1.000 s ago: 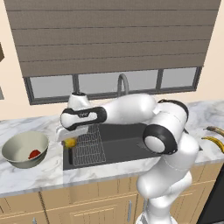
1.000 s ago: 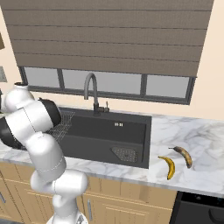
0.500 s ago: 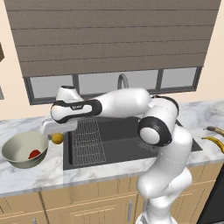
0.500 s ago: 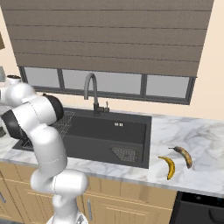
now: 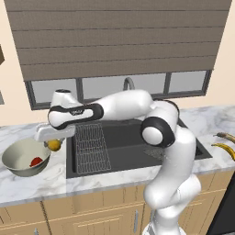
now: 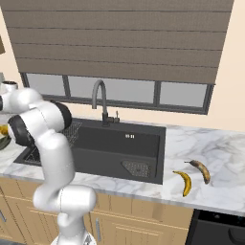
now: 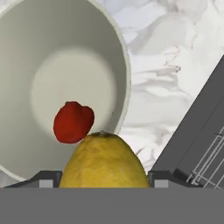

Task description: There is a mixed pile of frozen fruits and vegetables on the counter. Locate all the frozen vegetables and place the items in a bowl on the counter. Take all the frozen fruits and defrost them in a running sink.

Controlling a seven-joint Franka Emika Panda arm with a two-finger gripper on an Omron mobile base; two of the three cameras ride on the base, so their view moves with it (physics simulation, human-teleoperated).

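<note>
Hand (image 5: pixel 54 143) clamped, arm outstretched left

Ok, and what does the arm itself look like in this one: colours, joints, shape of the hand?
The arm is glossy white with rounded, tube-like links and dark grey to black joint rings, the widest at the elbow. A black band runs along the forearm near the wrist. The gripper hangs from a flat pale grey hand block. No cables or readable markings show.

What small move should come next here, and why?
Probably carry the yellow piece a little further over the bowl before releasing: the gripper holds it at the bowl's rim, the red piece already lies inside.
</note>
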